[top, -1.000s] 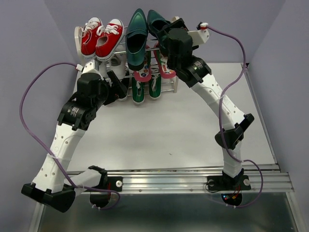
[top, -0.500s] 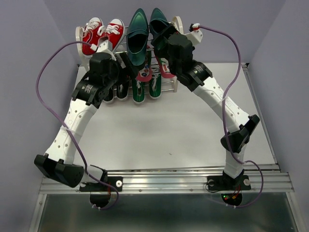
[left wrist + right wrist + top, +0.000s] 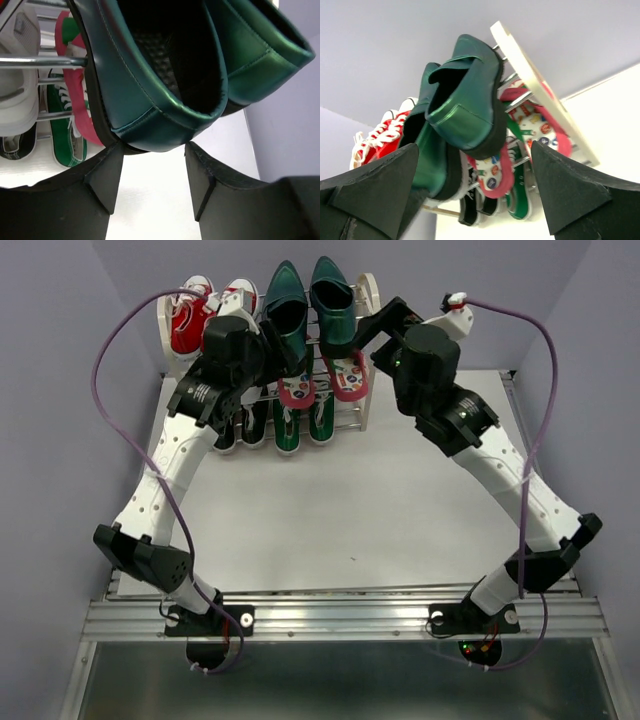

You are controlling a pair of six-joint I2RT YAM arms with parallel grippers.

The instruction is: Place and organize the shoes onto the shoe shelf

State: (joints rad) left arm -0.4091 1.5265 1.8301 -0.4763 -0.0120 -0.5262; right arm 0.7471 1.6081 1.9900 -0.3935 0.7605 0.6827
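Note:
The shoe shelf (image 3: 371,292) stands at the table's far edge. Two dark green loafers (image 3: 283,310) (image 3: 331,298) lie on its top tier, right of centre. Pink-red flip-flops (image 3: 347,376) are on the middle tier and green sneakers (image 3: 287,426) on the bottom. My left gripper (image 3: 268,358) is open, and its tips (image 3: 151,150) just flank the left loafer's heel (image 3: 150,100). My right gripper (image 3: 365,335) is open wide, just right of the right loafer. In the right wrist view the gripper (image 3: 474,150) faces that loafer's heel (image 3: 465,100), a short way off.
Red sneakers (image 3: 190,325) fill the top tier's left half. White and black sneakers (image 3: 240,425) sit low on the left, partly hidden by my left arm. The shelf's cream side frame (image 3: 530,75) is close to my right fingers. Purple cables loop above both arms.
My left gripper has risen from the lower tiers to the left loafer's heel. My right gripper has drawn back to the right, away from the right loafer, which stays on the top tier.

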